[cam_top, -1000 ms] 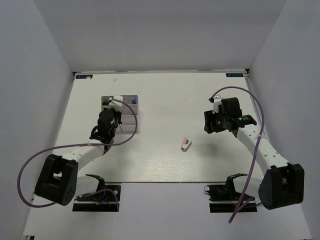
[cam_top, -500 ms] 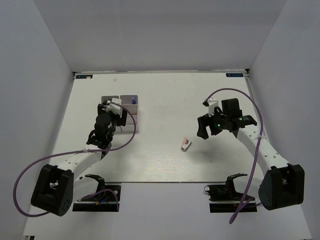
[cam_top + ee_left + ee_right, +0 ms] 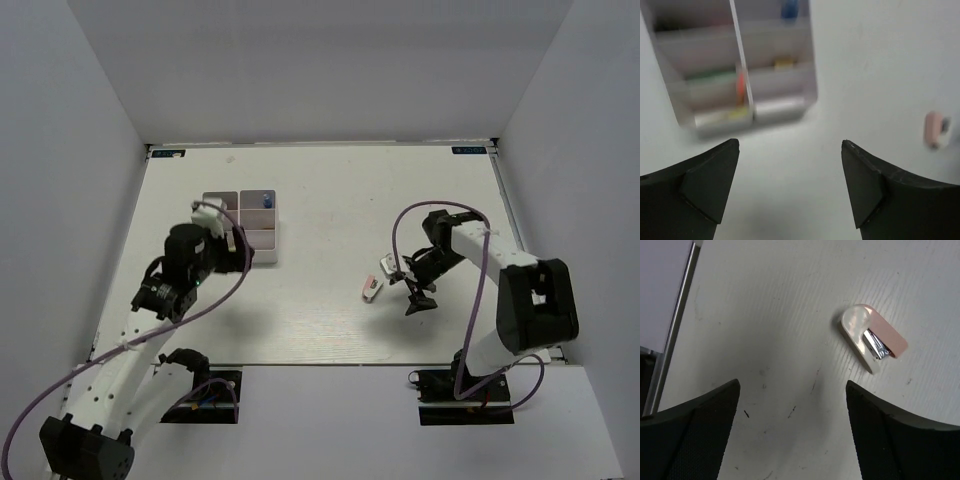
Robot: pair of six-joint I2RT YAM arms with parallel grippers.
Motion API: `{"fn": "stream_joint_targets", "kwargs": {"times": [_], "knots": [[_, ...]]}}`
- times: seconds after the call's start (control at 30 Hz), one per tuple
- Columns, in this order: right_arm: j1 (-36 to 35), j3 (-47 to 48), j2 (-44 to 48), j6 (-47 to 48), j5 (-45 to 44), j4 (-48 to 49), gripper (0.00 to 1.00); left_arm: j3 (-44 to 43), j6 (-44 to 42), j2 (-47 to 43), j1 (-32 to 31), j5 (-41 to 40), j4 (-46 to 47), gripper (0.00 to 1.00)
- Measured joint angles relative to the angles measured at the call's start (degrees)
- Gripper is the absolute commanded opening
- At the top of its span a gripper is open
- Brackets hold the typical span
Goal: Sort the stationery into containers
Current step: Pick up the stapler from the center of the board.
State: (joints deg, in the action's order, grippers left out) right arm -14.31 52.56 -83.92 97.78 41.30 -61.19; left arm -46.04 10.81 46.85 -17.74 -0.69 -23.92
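Observation:
The white organizer box (image 3: 262,243) stands left of the table's middle. In the left wrist view, the box (image 3: 782,107) holds a blue-capped tube (image 3: 789,7), a green piece (image 3: 715,77), an orange stick (image 3: 741,86) and a yellow piece (image 3: 784,63). A small pink and white stapler (image 3: 371,288) lies alone near the middle of the table. My left gripper (image 3: 243,256) hovers open and empty just in front of the box. My right gripper (image 3: 413,292) is open and empty, low over the table just right of the stapler (image 3: 872,337), which lies beyond its fingertips.
Grey walls close in the table on three sides. A metal edge strip (image 3: 675,325) runs along the table's side in the right wrist view. Purple cables (image 3: 230,285) loop off both arms. The stapler (image 3: 935,130) shows far right in the left wrist view.
My left gripper opened and drew back from the box toward the near side. My right arm swung in and down toward the stapler, its jaws opening wide.

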Motion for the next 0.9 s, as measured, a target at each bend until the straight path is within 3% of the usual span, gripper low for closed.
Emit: {"fn": "stream_joint_targets", "kwargs": {"times": [0.1, 0.2, 0.47, 0.7, 0.77, 0.8, 0.9], "knots": [[-0.5, 3.4, -5.9, 7.6, 0.8, -3.1, 0.90, 8.5, 0.7, -3.2, 0.1, 0.9, -7.7, 0.98], [-1.9, 3.6, -6.4, 11.1, 1.4, -1.4, 0.90, 10.8, 0.9, -4.7, 0.3, 0.6, -12.4, 1.00], [-10.0, 5.6, -11.2, 14.4, -0.9, 6.4, 0.86, 10.8, 1.6, -9.0, 1.7, 1.0, -13.0, 1.00], [-16.0, 5.7, -14.0, 15.2, -8.4, 17.5, 0.81, 10.8, 1.6, -9.7, 1.8, 0.9, -13.1, 1.00], [-16.9, 5.8, -14.3, 15.2, -10.0, 19.0, 0.74, 10.8, 1.6, -9.8, 1.8, 0.9, -13.2, 1.00], [-17.2, 5.8, -14.3, 15.1, -11.2, 19.5, 0.63, 10.8, 1.6, -9.8, 1.8, 0.9, -13.2, 1.00], [-18.0, 5.9, -14.3, 15.4, -13.6, 19.7, 0.44, 10.8, 1.6, -9.8, 1.8, 0.9, -13.4, 1.00]]}}
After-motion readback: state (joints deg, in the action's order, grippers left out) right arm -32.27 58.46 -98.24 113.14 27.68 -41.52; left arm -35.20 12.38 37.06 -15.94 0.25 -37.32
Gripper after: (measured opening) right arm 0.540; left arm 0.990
